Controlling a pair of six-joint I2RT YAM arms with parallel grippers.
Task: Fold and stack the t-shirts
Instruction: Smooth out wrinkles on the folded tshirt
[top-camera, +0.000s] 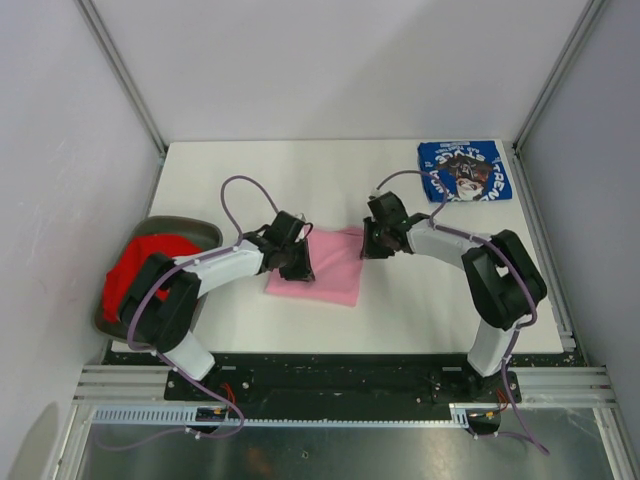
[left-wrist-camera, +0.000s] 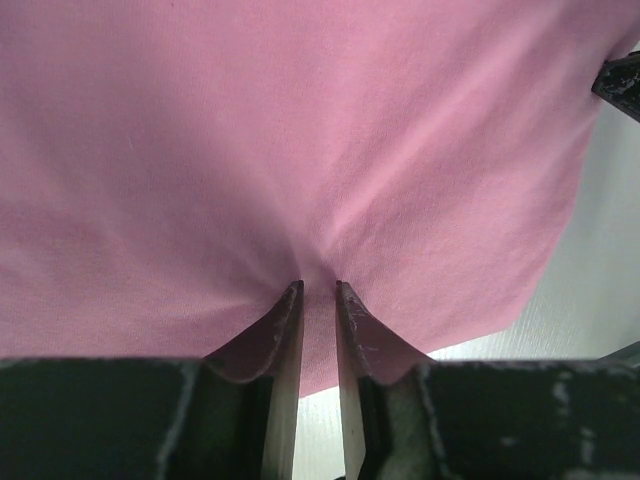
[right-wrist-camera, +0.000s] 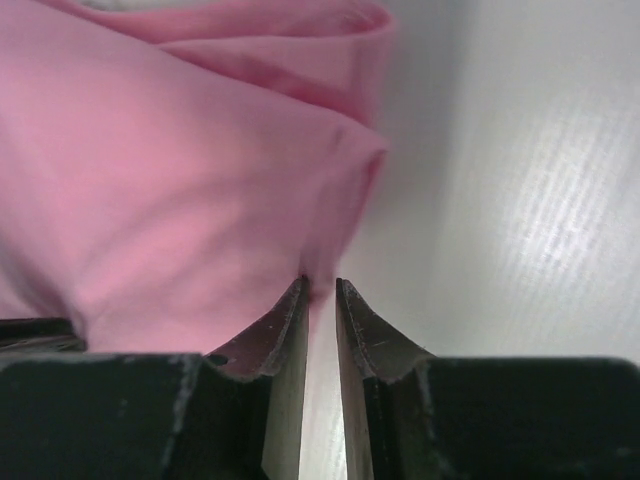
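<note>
The pink t-shirt (top-camera: 328, 268) lies folded on the white table (top-camera: 400, 300), by my two grippers. My left gripper (top-camera: 300, 262) sits over its middle; in the left wrist view the jaws (left-wrist-camera: 318, 288) stand narrow with pink cloth (left-wrist-camera: 300, 130), not pinched, under the tips, wrinkles running into them. My right gripper (top-camera: 372, 243) is at the shirt's far right corner; its narrow jaws (right-wrist-camera: 320, 285) stand slightly open at the very edge of the folded cloth (right-wrist-camera: 180, 200). The blue printed t-shirt (top-camera: 465, 171) lies folded at the back right. The red t-shirt (top-camera: 135, 268) is bunched in the bin.
A grey oval bin (top-camera: 190, 228) holding the red shirt sits off the table's left edge. Metal frame posts (top-camera: 540, 110) and white walls close in the back and sides. A dark part of the right gripper (left-wrist-camera: 620, 85) shows at the left wrist view's right edge.
</note>
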